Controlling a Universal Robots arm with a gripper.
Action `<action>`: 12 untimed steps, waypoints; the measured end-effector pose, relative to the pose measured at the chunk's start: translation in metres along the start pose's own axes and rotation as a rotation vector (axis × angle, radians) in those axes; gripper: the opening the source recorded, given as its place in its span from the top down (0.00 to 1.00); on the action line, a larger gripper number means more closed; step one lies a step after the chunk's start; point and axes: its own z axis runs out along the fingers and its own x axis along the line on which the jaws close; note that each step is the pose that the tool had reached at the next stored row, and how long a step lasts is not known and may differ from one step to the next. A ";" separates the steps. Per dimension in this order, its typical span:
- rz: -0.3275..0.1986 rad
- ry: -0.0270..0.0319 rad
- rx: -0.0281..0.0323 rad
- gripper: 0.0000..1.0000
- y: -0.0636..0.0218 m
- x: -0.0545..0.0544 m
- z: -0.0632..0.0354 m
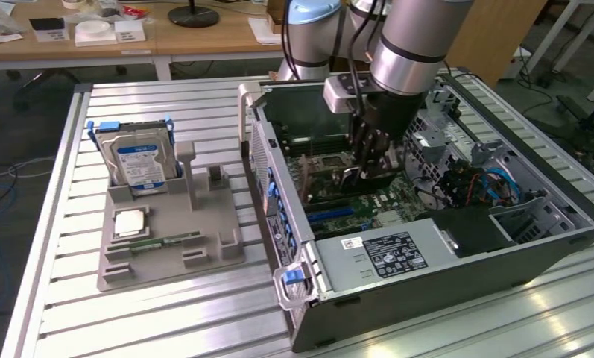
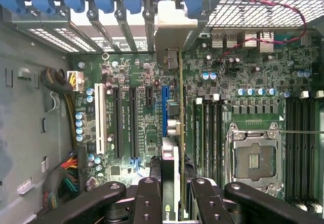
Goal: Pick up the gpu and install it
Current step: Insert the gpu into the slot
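Note:
My gripper (image 1: pixel 367 173) reaches down inside the open computer case (image 1: pixel 426 261), over the motherboard (image 2: pixel 147 127). It is shut on the gpu (image 2: pixel 180 82), which I see edge-on as a thin upright line between the black fingers (image 2: pixel 147 198). The card's silvery end bracket (image 2: pixel 174 29) stands against the row of rear slot openings with blue latches. The card runs just beside the blue expansion slot (image 2: pixel 165 110). Whether its lower edge sits in a slot I cannot tell. In the exterior view the gpu (image 1: pixel 352 179) hangs just under the fingers, low over the board.
A grey fixture (image 1: pixel 168 261) to the exterior view's left of the case holds a silver hard drive with blue label (image 1: pixel 139 164), a processor chip (image 1: pixel 130 222) and a green memory stick (image 1: pixel 162 242). The processor socket (image 2: pixel 253 155), cables (image 2: pixel 66 173) and a drive cage (image 1: pixel 446 134) crowd the case.

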 end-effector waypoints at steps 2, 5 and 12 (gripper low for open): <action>0.001 -0.0002 0.0001 0.73 0.0008 0.000 0.0015; 0.002 -0.0002 0.0001 0.73 0.0010 0.000 0.0034; 0.003 -0.0002 0.0001 0.73 0.0015 0.000 0.0041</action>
